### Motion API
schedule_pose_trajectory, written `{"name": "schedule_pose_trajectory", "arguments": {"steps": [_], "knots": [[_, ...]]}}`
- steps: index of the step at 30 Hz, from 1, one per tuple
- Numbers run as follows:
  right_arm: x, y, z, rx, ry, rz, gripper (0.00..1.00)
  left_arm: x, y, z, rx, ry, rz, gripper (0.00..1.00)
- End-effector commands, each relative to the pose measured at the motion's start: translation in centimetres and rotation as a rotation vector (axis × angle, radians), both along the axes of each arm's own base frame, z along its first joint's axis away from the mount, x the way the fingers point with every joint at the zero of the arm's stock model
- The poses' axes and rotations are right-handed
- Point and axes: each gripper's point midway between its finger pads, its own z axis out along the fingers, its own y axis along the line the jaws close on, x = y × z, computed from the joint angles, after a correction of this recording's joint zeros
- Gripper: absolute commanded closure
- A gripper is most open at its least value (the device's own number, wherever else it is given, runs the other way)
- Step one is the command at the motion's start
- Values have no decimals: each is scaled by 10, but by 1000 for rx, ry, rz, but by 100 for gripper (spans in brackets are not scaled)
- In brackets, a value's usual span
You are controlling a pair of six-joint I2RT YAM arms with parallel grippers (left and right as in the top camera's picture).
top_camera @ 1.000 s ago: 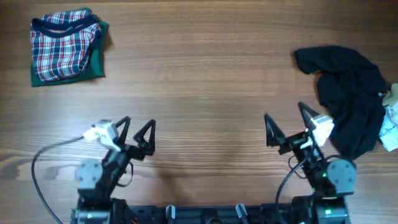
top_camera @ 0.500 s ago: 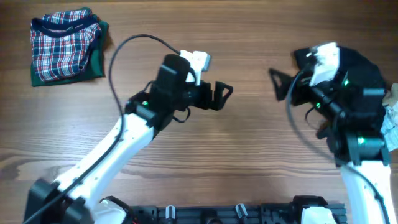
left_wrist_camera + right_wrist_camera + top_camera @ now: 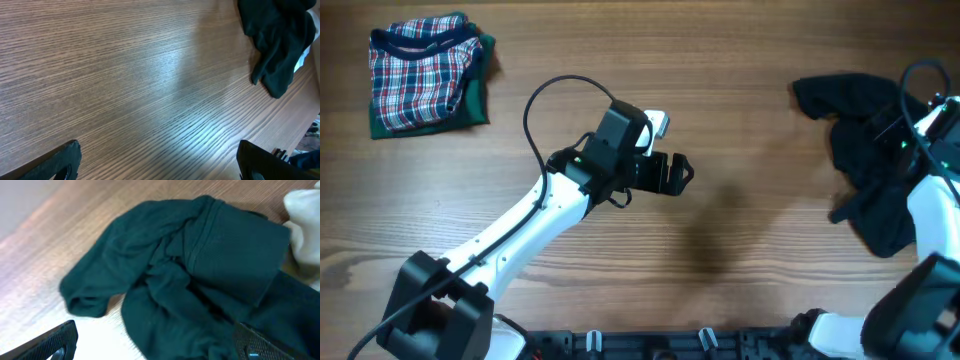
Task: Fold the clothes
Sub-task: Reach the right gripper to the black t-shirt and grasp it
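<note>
A crumpled dark green garment (image 3: 865, 130) lies at the table's right side. It also shows in the left wrist view (image 3: 277, 45) and fills the right wrist view (image 3: 200, 270). My right gripper (image 3: 160, 347) is open and empty, hovering just above the garment, one fingertip over bare wood and the other over cloth. My left gripper (image 3: 673, 172) is open and empty above the bare table middle, well left of the garment. In its own view (image 3: 160, 170) only wood lies between the fingers.
A folded stack of plaid and green clothes (image 3: 425, 75) sits at the far left corner. A white cloth (image 3: 305, 225) lies against the dark garment's right side. My right arm (image 3: 930, 205) stands along the right edge.
My right arm has swung right and now sits over the dark garment. My left gripper has moved far to the right and slightly lower over the table middle.
</note>
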Motion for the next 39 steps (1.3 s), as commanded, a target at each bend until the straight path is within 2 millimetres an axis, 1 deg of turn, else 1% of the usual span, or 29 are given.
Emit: {"name": "schedule_pose_trajectory", "arguments": {"steps": [1,3,4,6,8,9,10,13,14,15,16,17,19,20,21,22,23,25,27,28,30,31,32,33,35,36,38,39], "knots": [[10,-11,-16,-97,46,76,7,1,-2,2,0,-3,-1,0],[12,-20,-26,-129,64,59,9,1,-2,1,4,-3,-3,0],[10,-27,-33,-150,90,32,9,1,0,0,11,-4,2,0],[9,-31,-41,-185,121,46,11,2,0,0,15,-6,5,0],[3,-36,-55,-198,177,33,30,3,2,0,22,-11,12,0],[0,-38,-59,-203,196,21,34,4,2,-1,26,-14,16,0],[-1,-38,-61,-202,203,19,39,5,3,-1,33,-18,21,0],[-4,-34,-62,-187,219,21,78,9,6,-2,49,-31,38,0],[-5,-31,-59,-167,210,8,96,9,6,-1,48,-34,39,0],[-4,-26,-49,-134,183,4,96,10,6,-1,50,-40,42,0],[3,-17,-32,-113,137,40,96,12,5,0,43,-49,43,1],[12,-7,-9,-94,80,75,96,18,5,3,42,-72,55,1],[26,15,46,-89,-44,148,96,30,8,8,48,-125,88,1],[35,50,116,-104,-184,262,96,42,11,15,29,-163,116,1],[36,63,137,-106,-219,299,96,46,15,16,25,-166,130,0],[35,87,167,-110,-275,379,96,50,19,16,24,-165,144,0],[30,117,198,-107,-328,471,96,54,26,16,23,-158,162,0],[16,162,233,-96,-382,606,96,55,32,20,-8,-140,163,0],[-5,207,254,-73,-418,745,96,54,39,30,-65,-114,152,0],[-13,224,259,-54,-430,797,96,55,43,38,-96,-109,150,0],[-24,245,263,-29,-443,863,96,53,48,54,-161,-109,133,1],[-27,252,265,-13,-448,872,96,51,48,62,-192,-112,115,1],[-25,259,266,-2,-457,885,96,43,44,75,-245,-110,73,2],[-24,261,266,15,-458,880,96,35,38,84,-282,-107,34,3],[-17,259,264,48,-453,843,96,18,23,93,-320,-95,-41,4],[-12,258,263,64,-453,826,96,6,11,93,-323,-96,-99,5],[-6,258,262,93,-454,808,96,-10,-6,93,-317,-107,-175,7],[-3,258,261,111,-451,796,96,-23,-20,93,-312,-128,-239,8]]}}
